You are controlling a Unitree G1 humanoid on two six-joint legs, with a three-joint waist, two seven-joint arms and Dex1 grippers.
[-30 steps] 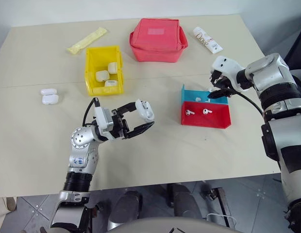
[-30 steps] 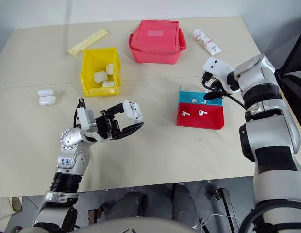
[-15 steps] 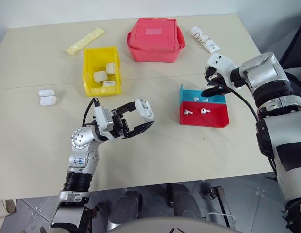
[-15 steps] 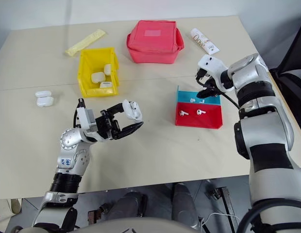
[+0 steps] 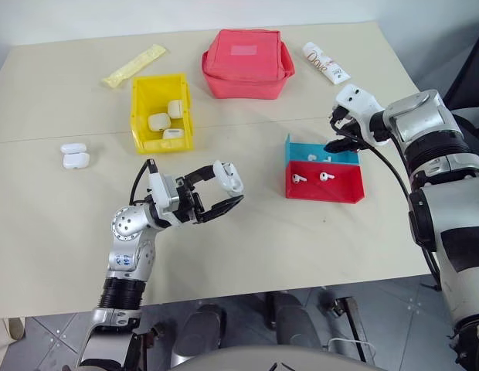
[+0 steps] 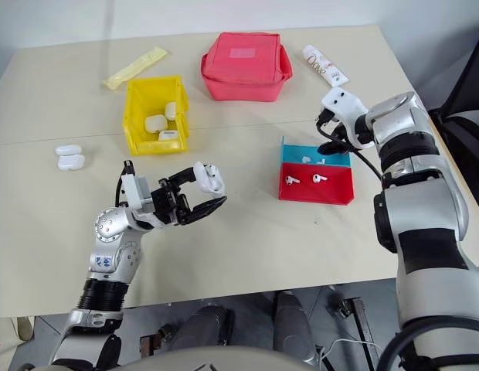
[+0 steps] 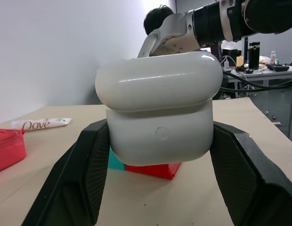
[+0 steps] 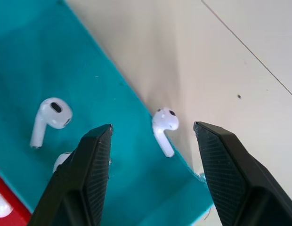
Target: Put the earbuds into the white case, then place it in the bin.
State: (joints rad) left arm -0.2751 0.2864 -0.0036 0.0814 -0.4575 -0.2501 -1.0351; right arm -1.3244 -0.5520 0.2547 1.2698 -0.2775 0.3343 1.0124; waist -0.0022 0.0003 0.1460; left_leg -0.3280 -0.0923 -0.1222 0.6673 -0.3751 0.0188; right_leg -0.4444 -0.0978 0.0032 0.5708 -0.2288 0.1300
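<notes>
White, tiny glossy earbuds lie in the low blue tray, under the right gripper's spread fingers. The left gripper clamps an open white pebble-shaped case above the table, short of the yellow plastic bin.

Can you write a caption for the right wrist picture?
Open right gripper hovering over white earbuds in the blue tray.
</notes>
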